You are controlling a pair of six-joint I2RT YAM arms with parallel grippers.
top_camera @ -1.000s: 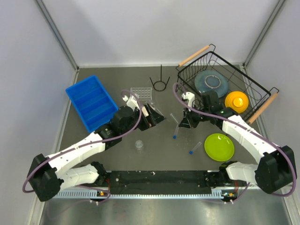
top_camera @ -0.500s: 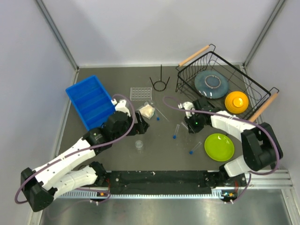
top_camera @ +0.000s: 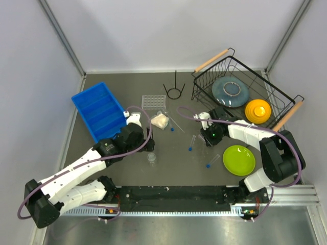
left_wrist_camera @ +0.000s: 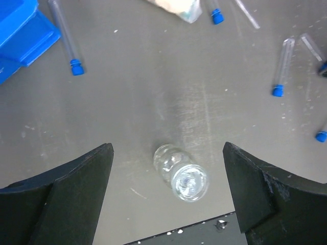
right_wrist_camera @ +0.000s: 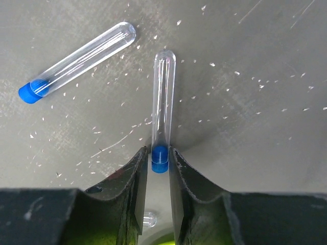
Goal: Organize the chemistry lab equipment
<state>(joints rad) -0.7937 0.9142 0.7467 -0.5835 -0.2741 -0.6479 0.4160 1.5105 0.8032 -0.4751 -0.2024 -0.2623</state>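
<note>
Your right pincer (right_wrist_camera: 157,151) is slightly open around the blue cap of a clear tube (right_wrist_camera: 163,97), which is lying flat on the table (right_wrist_camera: 255,76) with its round end pointing to twelve o'clock. This looks like the pickup step. Next you are likely lifting it clear and carrying it to the grid rack (top_camera: 153,101), at ten o'clock in the overhead view. A second tube (right_wrist_camera: 76,57) is lying near, at ten o'clock, and could get nudged. Your left pincer (left_wrist_camera: 167,149) is hanging wide open over the small cup (left_wrist_camera: 182,174). The wire basket (top_camera: 204,84) is standing close at one o'clock.
</note>
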